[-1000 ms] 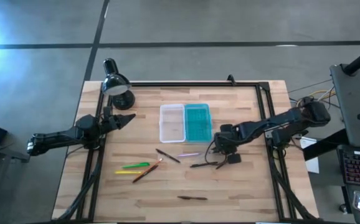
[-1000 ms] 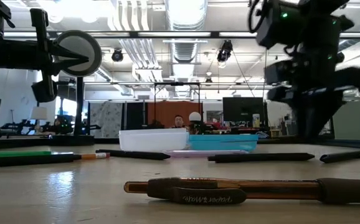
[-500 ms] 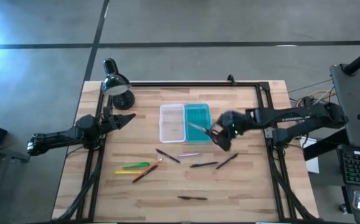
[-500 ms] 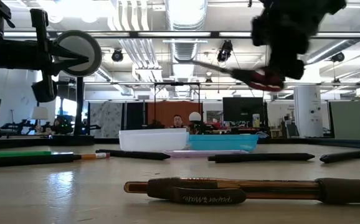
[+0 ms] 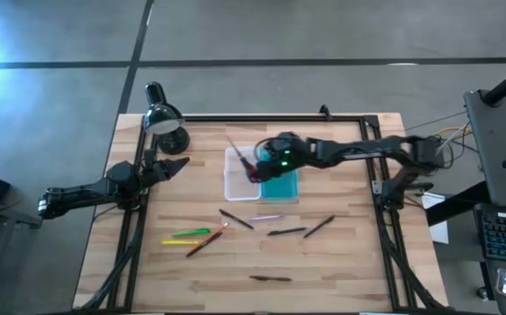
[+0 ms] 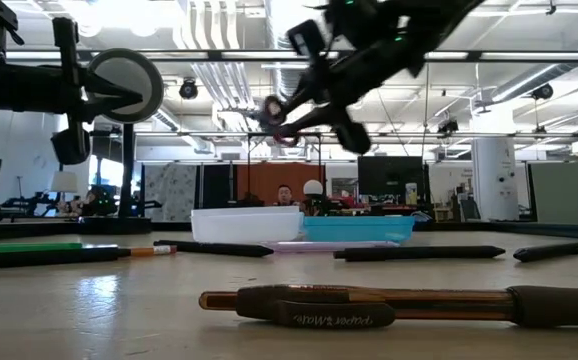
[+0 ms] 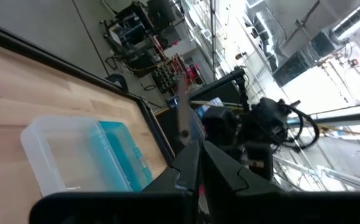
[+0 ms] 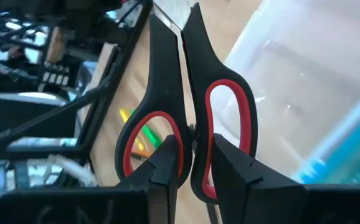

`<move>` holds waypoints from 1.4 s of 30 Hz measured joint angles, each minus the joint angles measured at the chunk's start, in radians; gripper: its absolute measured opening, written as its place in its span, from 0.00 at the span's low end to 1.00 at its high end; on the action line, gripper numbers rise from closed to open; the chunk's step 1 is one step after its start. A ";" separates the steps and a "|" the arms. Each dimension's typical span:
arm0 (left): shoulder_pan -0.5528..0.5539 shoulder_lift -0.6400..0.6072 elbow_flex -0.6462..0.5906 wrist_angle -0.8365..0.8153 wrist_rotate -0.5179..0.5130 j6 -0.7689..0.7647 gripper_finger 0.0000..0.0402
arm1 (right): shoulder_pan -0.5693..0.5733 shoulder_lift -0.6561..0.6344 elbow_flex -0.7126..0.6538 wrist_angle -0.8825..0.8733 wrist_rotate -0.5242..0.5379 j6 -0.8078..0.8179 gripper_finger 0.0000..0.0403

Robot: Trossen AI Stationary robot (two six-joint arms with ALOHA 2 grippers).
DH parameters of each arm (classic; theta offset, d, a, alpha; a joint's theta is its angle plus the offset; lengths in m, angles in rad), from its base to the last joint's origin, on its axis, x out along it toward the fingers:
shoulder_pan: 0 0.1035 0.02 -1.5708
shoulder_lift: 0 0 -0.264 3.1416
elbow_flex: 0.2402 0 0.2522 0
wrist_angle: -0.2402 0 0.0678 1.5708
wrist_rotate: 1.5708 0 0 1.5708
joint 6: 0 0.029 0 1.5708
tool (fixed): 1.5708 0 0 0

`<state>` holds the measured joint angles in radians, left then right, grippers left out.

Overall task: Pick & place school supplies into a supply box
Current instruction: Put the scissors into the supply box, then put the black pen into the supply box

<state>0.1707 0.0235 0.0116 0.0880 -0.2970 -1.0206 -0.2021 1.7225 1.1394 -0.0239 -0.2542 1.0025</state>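
My right gripper [image 5: 258,168] hangs over the supply box, shut on small scissors [image 5: 240,153] with black, red-lined handles. The blades point toward the table's far left. The box lies open at the table's middle, with a clear tray half [image 5: 242,179] and a teal lid half [image 5: 281,182]. Several pens and pencils lie flat on the wood nearer the front: dark ones [image 5: 235,219] [image 5: 286,232] [image 5: 320,227] [image 5: 270,278], a lilac one [image 5: 266,217], a green one [image 5: 192,233] and an orange one [image 5: 205,242]. My left gripper [image 5: 181,164] waits shut at the left edge. My right gripper holds the scissors at the handle end [image 8: 192,134]. One finger [image 8: 166,163] stands at the left loop and the other [image 8: 231,167] at the right loop, with the loops' inner bars between them. The fingers slant down from the table's right. The scissors hang clear above the tray half, blades [image 6: 254,112] shut.
A black desk lamp [image 5: 165,122] stands at the far left corner. A black frame rail [image 5: 270,117] runs along the table's far and side edges. The dark brown pen [image 6: 369,305] lies close to the near edge.
My right gripper has risen from the table right of the pens and swung toward the far left, to above the supply box. It rolled its wrist on the way. The scissors have come up with it, lifted clear of the wood.
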 joint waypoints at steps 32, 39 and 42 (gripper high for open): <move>0.000 0.000 0.000 0.001 0.000 0.000 0.00 | 0.061 0.242 0.149 -0.184 0.096 0.304 0.37; 0.000 0.000 0.000 0.032 -0.016 -0.010 0.00 | 0.061 0.209 0.158 -0.186 0.140 0.135 0.45; 0.000 0.000 0.000 0.074 -0.024 0.002 0.00 | 0.068 0.143 0.167 -0.191 0.164 -0.109 0.46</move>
<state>0.1707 0.0235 0.0116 0.1618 -0.3211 -1.0186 -0.1342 1.8654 1.3068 -0.2145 -0.0897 0.8939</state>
